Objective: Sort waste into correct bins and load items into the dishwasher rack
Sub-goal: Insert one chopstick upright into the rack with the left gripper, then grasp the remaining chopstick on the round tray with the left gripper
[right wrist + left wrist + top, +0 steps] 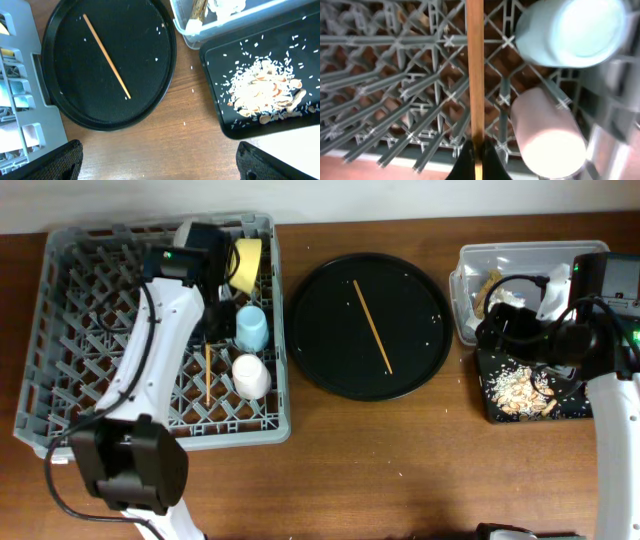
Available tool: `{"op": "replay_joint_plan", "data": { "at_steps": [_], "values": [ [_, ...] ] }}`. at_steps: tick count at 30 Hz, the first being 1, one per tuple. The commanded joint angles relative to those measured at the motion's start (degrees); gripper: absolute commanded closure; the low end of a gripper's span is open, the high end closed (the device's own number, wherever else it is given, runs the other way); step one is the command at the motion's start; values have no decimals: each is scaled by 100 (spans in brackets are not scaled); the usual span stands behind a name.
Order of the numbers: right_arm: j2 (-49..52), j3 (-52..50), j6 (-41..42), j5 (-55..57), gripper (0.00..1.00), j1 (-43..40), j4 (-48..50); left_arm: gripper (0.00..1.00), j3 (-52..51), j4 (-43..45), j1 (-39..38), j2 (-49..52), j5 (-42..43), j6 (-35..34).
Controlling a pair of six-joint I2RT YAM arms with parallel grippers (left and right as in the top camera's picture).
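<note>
My left gripper point(208, 338) is over the grey dishwasher rack point(70, 340), shut on one wooden chopstick point(207, 377). In the left wrist view the chopstick point(475, 75) runs straight out from the jaws point(476, 162) over the rack lattice point(395, 90). The light blue cup point(251, 328) and the pale pink-white cup point(250, 375) stand in the rack beside it, and the yellow bowl point(245, 265) is at the back. The second chopstick point(372, 325) lies on the round black tray point(310, 330). My right gripper point(160, 165) is open and empty above bare table. The plate is hidden.
The clear tub point(465, 300) at the back right holds white tissue point(510, 297) and a brown wrapper point(487, 287). The black rectangular tray point(490, 405) holds tan crumbs point(265, 95). A few grains lie scattered on the table and the round tray.
</note>
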Motion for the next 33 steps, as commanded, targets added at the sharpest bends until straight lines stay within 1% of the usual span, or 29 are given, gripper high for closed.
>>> {"op": "replay_joint_plan", "data": {
  "at_steps": [1,3,4,5,6,9,10,12,13,15,16,19,21,23,28,29,30,31,33],
  "values": [
    [4,-28,-42,52,1,-31,-4,100,-905,702,205,-61,-44,151],
    [7,-28,-42,52,2,-31,-4,100,-1434,1340,219,-61,-31,149],
    [7,-28,-42,52,1,-31,-4,99,-1554,1488,219,-61,-4,149],
    [7,-28,-42,52,1,-31,-4,92,-1615,1563,219,-61,0,149],
    [9,-28,-42,52,2,-31,-4,78,-1620,1582,219,-61,2,149],
    [9,-28,-42,52,2,-28,-4,46,-1478,1478,157,-72,63,149],
    [9,-28,-42,52,2,-28,-4,41,-1274,1346,101,-92,114,149],
    [9,-28,-42,52,2,-31,-2,41,-704,1023,-61,-116,107,151],
    [9,-28,-42,52,2,-31,-4,41,-122,767,-247,-116,109,149],
    [9,-28,-42,52,2,-31,-4,41,710,573,-667,-116,131,144],
    [9,-28,-42,52,2,-31,-4,41,1095,588,-1036,-111,284,122],
    [9,-28,-42,52,1,-31,-4,41,1436,721,-1550,72,317,122],
    [9,-28,-42,52,1,-31,-4,41,1799,922,-1845,584,673,125],
    [9,-28,-42,52,2,-31,-4,42,2090,1119,-2100,1165,765,48],
    [9,-28,-42,52,2,-31,-2,44,2358,1775,-2721,2514,1150,-308],
    [9,-28,-42,52,2,-31,-2,44,2708,1687,-2734,2736,1408,-308],
    [9,-28,-42,52,2,-31,-2,46,3508,1401,-2734,2973,1530,-306],
    [9,-28,-42,52,2,-31,-2,47,3985,1272,-2728,3038,1526,-302],
    [9,-28,-42,52,2,-31,-4,47,4288,1248,-2730,3042,1486,-280]
  ]
}}
